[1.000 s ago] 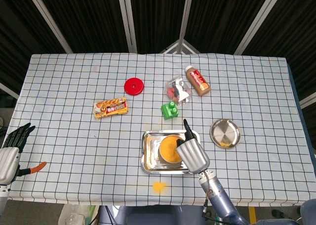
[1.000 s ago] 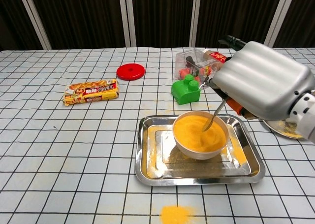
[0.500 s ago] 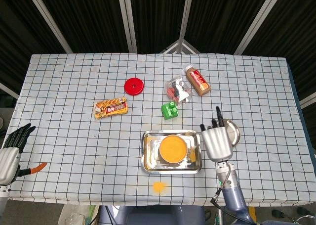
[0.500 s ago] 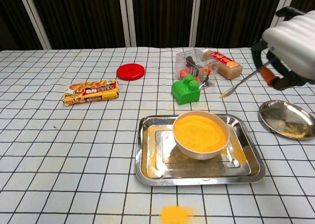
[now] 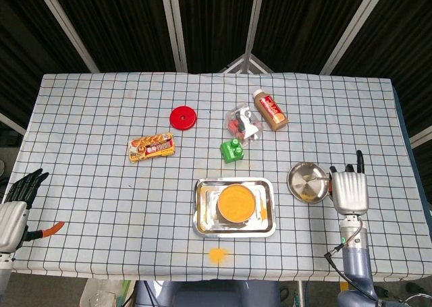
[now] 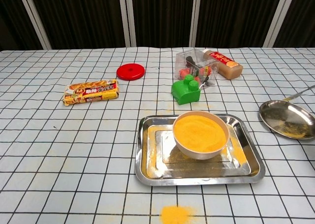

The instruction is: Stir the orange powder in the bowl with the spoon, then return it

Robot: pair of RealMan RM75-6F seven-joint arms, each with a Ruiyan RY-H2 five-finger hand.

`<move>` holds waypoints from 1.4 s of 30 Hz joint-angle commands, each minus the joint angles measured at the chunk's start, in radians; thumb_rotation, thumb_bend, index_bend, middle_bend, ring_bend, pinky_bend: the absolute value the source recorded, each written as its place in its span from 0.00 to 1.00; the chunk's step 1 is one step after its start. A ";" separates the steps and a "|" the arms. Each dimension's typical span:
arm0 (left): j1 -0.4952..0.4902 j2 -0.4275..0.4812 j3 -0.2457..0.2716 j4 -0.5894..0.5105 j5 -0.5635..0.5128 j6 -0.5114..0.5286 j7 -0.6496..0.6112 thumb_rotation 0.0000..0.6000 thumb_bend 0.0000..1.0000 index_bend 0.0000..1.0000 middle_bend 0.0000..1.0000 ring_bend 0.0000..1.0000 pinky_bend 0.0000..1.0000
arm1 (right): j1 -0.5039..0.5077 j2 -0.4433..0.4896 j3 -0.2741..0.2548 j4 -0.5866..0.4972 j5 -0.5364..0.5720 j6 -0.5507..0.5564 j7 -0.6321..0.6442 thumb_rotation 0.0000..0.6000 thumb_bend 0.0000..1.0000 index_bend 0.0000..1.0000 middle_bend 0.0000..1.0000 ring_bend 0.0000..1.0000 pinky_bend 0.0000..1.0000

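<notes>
Head view shows your right hand (image 5: 349,191) just right of the round steel plate (image 5: 308,182), whether its fingers clamp the spoon (image 6: 299,94) you cannot tell; the bowl (image 5: 235,203) of orange powder (image 5: 235,201) sits left of that plate; your left hand (image 5: 15,209) hangs far left, fingers apart.

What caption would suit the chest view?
Bowl of orange powder in a steel tray, spoon tip over the small steel dish.

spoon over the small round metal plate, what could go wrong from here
The spoon tip, barely in the chest view, may carry orange powder onto the checked cloth beside the small round metal plate. The right hand hides the handle, so whether it holds the spoon is unclear. A slip could tip the shallow plate.
</notes>
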State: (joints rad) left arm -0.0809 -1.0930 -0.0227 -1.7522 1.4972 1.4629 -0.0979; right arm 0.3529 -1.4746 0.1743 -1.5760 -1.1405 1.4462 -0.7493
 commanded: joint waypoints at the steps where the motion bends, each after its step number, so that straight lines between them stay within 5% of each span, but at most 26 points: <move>1: 0.000 0.000 0.000 -0.001 -0.001 -0.001 0.002 1.00 0.00 0.04 0.00 0.00 0.00 | -0.013 -0.029 -0.015 0.057 0.012 -0.025 0.046 1.00 0.76 0.91 0.79 0.43 0.00; 12: 0.001 0.002 -0.001 -0.002 -0.003 -0.001 -0.005 1.00 0.00 0.04 0.00 0.00 0.00 | -0.008 -0.114 -0.015 0.134 0.030 -0.062 0.103 1.00 0.76 0.90 0.79 0.43 0.00; 19: 0.000 0.000 -0.002 -0.001 -0.004 -0.001 -0.002 1.00 0.00 0.04 0.00 0.00 0.00 | -0.009 -0.150 -0.016 0.192 0.050 -0.076 0.094 1.00 0.75 0.71 0.69 0.43 0.00; 30: 0.001 -0.003 -0.002 0.000 -0.005 0.001 0.006 1.00 0.00 0.04 0.00 0.00 0.00 | -0.020 -0.142 -0.008 0.203 0.055 -0.061 0.084 1.00 0.58 0.41 0.48 0.31 0.00; 42: 0.003 -0.001 -0.001 0.000 -0.001 0.004 0.002 1.00 0.00 0.04 0.00 0.00 0.00 | -0.037 -0.130 -0.015 0.192 0.065 -0.060 0.073 1.00 0.56 0.26 0.41 0.26 0.00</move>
State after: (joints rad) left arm -0.0783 -1.0945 -0.0240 -1.7520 1.4967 1.4671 -0.0962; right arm 0.3161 -1.6047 0.1595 -1.3835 -1.0757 1.3861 -0.6758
